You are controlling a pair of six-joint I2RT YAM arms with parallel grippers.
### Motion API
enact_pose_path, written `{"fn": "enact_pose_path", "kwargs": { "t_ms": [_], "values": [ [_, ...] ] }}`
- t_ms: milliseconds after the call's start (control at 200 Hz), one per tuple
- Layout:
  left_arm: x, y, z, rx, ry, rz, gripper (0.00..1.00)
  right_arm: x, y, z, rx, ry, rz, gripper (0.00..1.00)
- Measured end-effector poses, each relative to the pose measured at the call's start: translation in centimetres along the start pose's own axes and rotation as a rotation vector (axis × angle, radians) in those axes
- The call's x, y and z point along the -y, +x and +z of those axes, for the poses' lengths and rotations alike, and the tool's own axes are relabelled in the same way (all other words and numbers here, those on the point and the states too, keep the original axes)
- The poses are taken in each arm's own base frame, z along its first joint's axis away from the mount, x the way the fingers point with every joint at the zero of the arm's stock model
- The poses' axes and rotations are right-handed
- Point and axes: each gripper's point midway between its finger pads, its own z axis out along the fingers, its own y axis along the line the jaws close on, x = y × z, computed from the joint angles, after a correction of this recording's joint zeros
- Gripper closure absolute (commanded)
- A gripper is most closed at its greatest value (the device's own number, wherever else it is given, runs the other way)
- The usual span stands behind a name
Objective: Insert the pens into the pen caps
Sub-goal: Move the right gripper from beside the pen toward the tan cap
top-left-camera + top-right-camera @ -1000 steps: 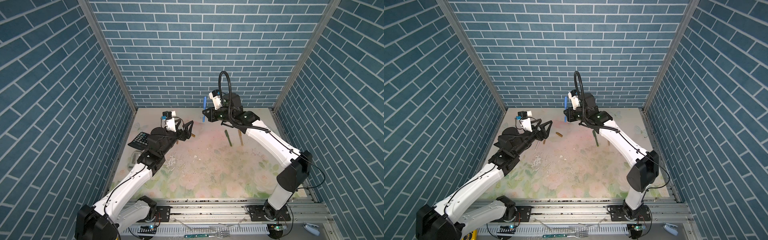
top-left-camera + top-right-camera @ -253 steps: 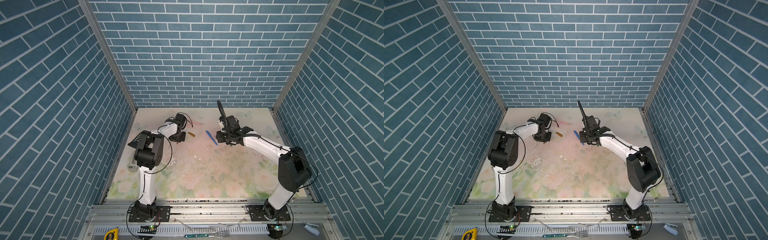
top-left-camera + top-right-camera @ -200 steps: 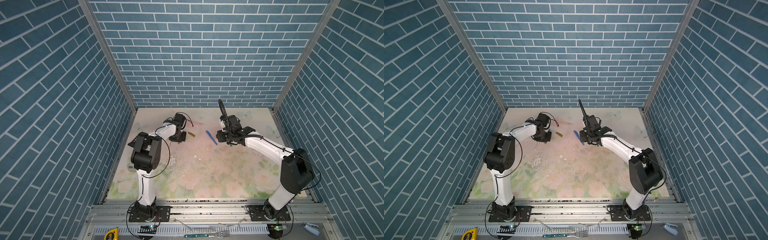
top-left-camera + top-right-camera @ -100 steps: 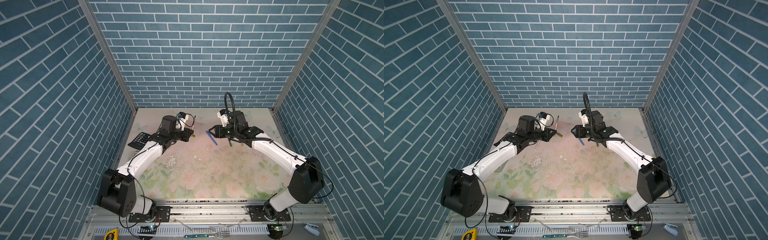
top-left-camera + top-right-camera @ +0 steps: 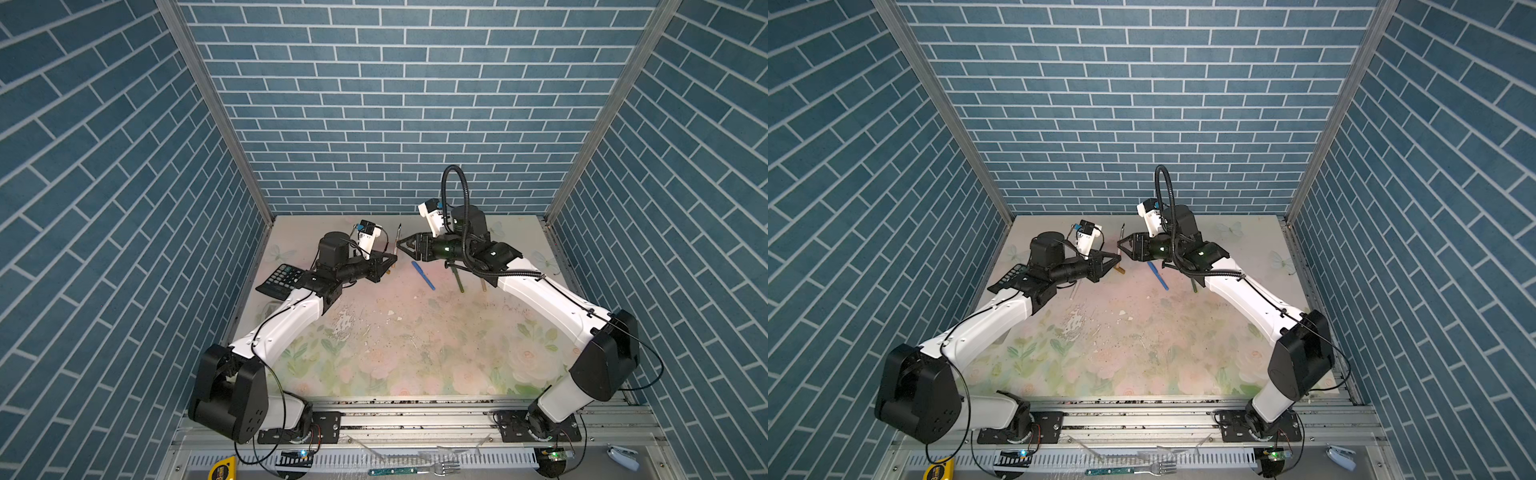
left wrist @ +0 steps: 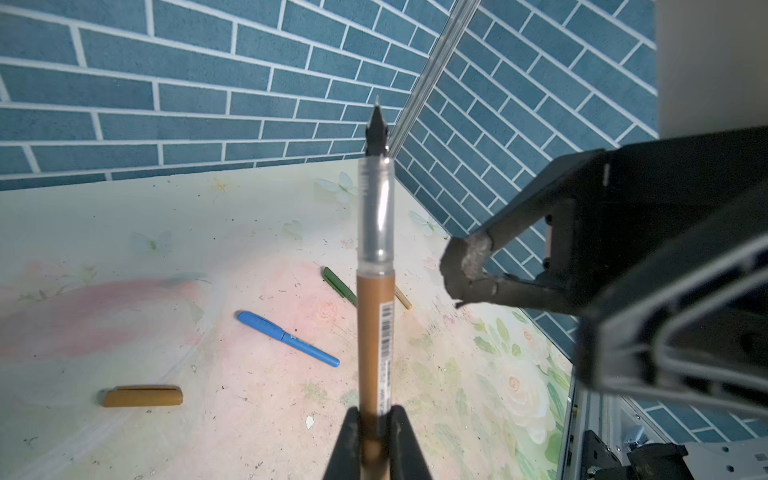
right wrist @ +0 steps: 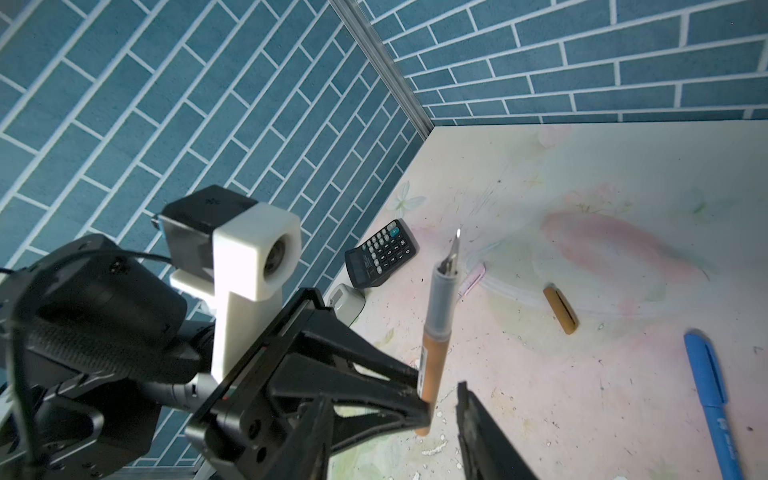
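Left claw (image 6: 375,424) clamped the gold pen (image 6: 376,324) upright, tip up; right claw (image 5: 402,246) stood partly open, empty, beside it.

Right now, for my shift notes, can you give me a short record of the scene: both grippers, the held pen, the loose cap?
left gripper: shut on the gold pen, nib pointing up
right gripper: open, empty, close beside that pen
gold cap: lying loose on the table, away from both grippers
blue pen: capped, lying flat on the table
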Motion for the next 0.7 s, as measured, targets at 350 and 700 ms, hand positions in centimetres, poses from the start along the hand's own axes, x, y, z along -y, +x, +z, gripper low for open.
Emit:
{"fn": "enact_pose_path", "kwargs": {
  "t_ms": [350, 700],
  "values": [
    [1.4, -0.6, -0.5, 0.018, 0.026, 0.023, 1.00, 1.0, -0.2, 2.3, -0.021, -0.001, 0.061, 0.88],
    [1.6, -0.4, -0.4, 0.011, 0.036, 0.020, 0.61, 0.8, -0.3, 2.4, -0.018, -0.008, 0.073, 1.00]
  ]
}}
